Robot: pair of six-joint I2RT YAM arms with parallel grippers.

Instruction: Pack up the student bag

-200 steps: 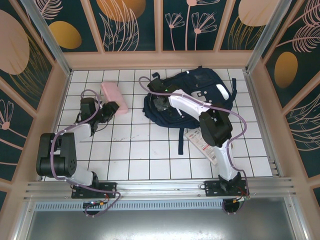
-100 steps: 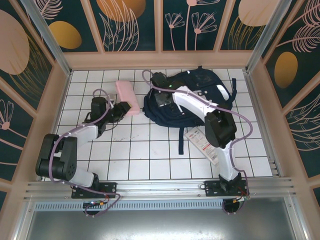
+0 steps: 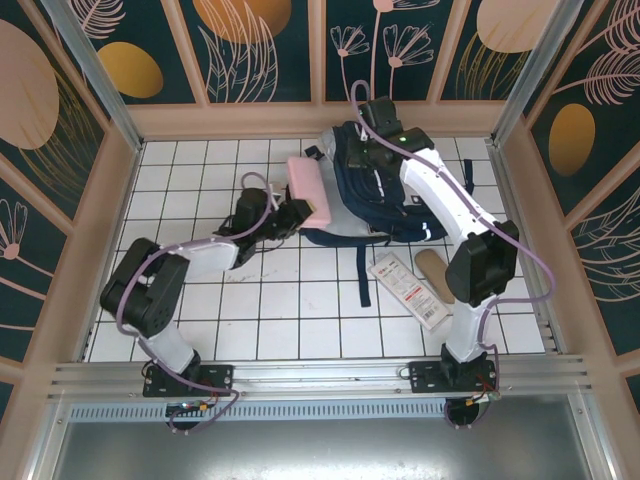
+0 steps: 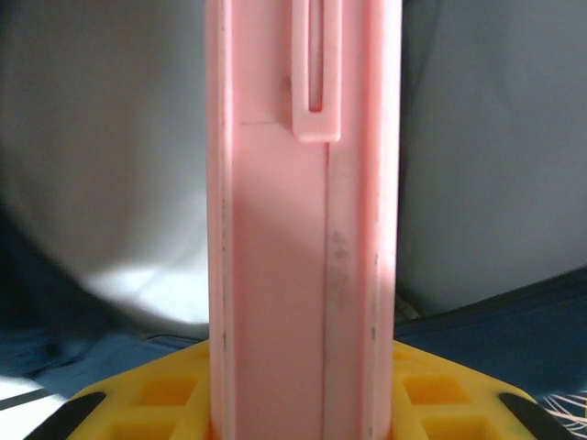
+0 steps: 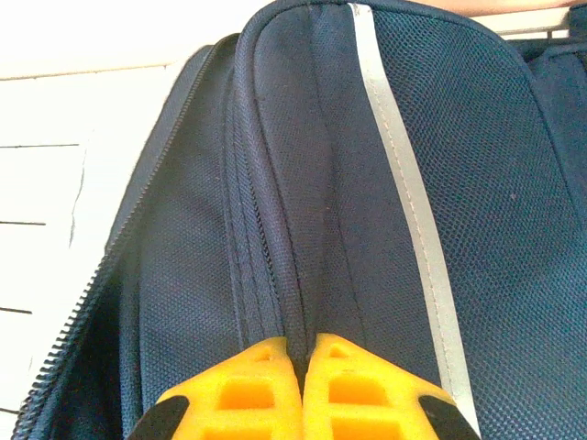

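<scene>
You are looking at a white tiled table [image 3: 300, 300], with the student bag [image 3: 372, 192] lying at upper centre of the top view, close under the back wall. The right gripper [image 3: 368, 130] is reaching in at the bag's top end. In the right wrist view [image 5: 304, 353] its yellow jaws are squeezing together on a ridge of navy bag [image 5: 321, 183] fabric between the zip and the pale stripe. The left gripper [image 3: 288, 214] is clamping a pink case [image 3: 308, 188], jaws narrowed on its lower end, and is holding it up at the bag's left edge. Whether the case is touching the fabric you cannot tell. Below the bag, right of centre, a white-and-red flat packet [image 3: 405, 290] is lying on the tiles, with a small tan object [image 3: 436, 273] just beside it.
</scene>
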